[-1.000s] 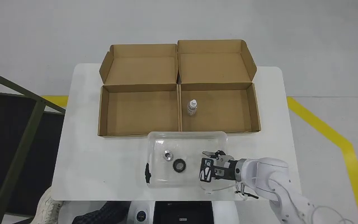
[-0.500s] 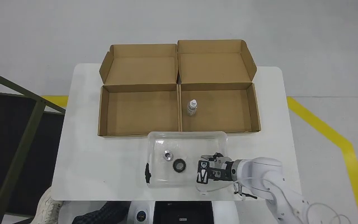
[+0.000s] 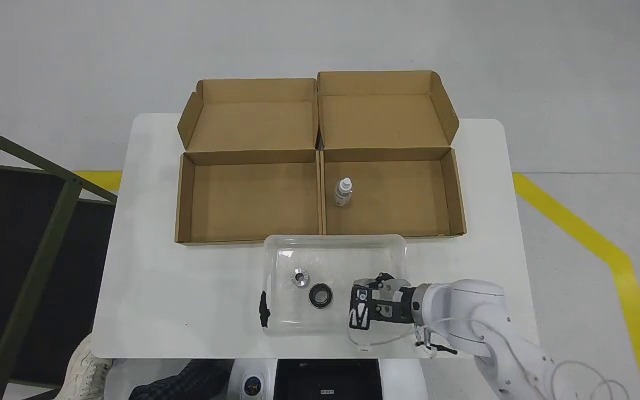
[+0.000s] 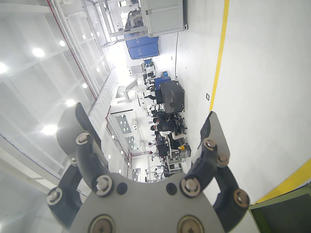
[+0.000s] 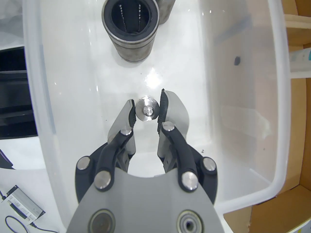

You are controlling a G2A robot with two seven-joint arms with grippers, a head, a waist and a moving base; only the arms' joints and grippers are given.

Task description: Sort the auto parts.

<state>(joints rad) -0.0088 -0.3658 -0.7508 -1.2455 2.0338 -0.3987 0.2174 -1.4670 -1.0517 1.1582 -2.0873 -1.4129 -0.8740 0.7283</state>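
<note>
Gaping wide, the left gripper (image 4: 145, 112) grasps nothing. On the white table (image 3: 150, 280), the left cardboard box (image 3: 250, 205) has its lid folded back, and the right cardboard box (image 3: 420, 200) holds 1 white bottle (image 3: 343, 190). Nearer the robot, the clear tray (image 3: 335, 240) holds 3 parts: a steel sleeve (image 3: 299, 278), a black-lined bearing (image 3: 321, 295) just beside it, both upright, and a small steel pin (image 5: 147, 111) clenched by the right gripper (image 3: 357, 308).
</note>
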